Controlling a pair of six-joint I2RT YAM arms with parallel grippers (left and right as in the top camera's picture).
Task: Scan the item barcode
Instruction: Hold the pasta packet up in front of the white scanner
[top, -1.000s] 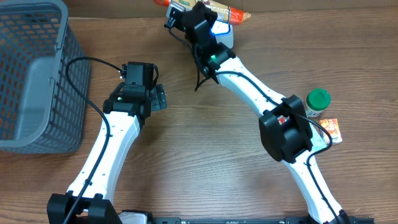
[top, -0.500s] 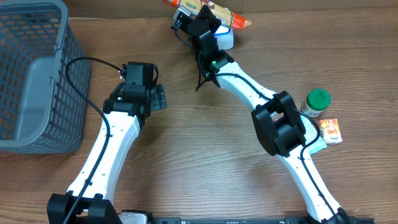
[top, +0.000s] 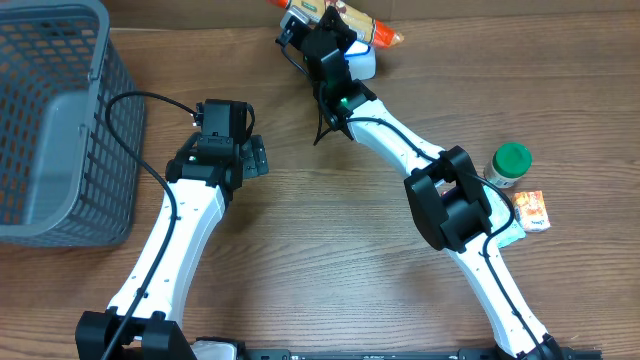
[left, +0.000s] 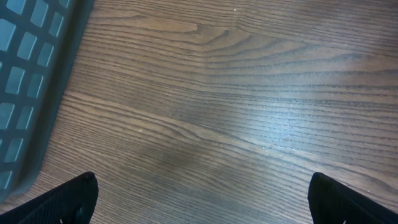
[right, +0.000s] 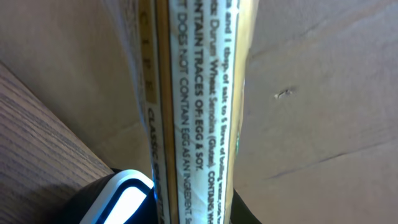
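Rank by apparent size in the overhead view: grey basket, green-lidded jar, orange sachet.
1. grey basket, by far the largest
2. green-lidded jar
3. orange sachet; close to the jar's size, so this order is unsure

You're looking at a packet (right: 199, 93) in yellow and orange, with a cream strip carrying black print. The scanner (right: 118, 193) is black with a glowing white-blue face. The surface (top: 330, 250) is brown wood grain. The basket (top: 100, 60) is grey, in an open grid. The jar (top: 513, 160) has a green lid, and the small sachet (top: 533, 209) is orange-red.
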